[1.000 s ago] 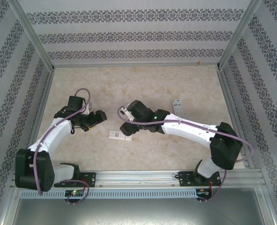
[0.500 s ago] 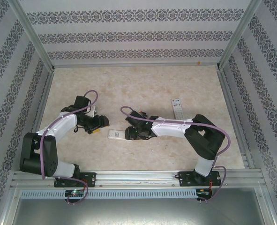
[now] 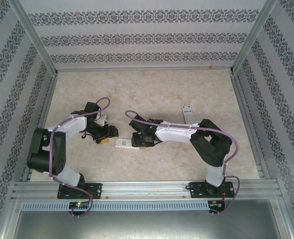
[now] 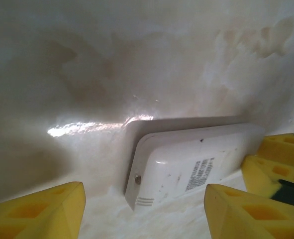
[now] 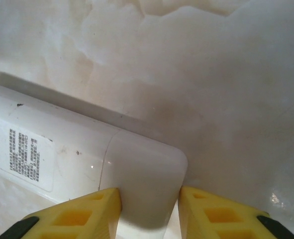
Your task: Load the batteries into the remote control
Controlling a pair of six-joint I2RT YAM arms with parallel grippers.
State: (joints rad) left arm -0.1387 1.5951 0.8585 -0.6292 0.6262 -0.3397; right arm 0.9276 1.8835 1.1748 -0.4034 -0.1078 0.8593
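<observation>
Looking down at a long, slim white plastic remote control (image 3: 122,143), lying flat with the plain back up, near the middle of the pale stone-look table (image 3: 151,89), a bit to the left. Well apart from another white remote (image 3: 187,114) off to the far right.

Probably light and stiff, with a hard, smooth shell. Slippery too, so likely to skid on the table if pushed from one side only. Best to pinch across the two long edges, close to an end. Best to go gently on the thin battery lid (image 5: 147,164), likely easy to snap.

Over the right end with the right gripper (image 5: 150,206): yellow pads (image 5: 77,214) set narrow, one on each side of the lid end, not closed on it yet. Waiting at the left end with the left gripper (image 4: 144,199): pads (image 4: 37,209) spread wide, nothing between yet, remote just ahead.

Compared with one second ago: right gripper brought nearer, over the right end; left gripper moved nearer too, up close to the left end. Remote left in the same spot.
</observation>
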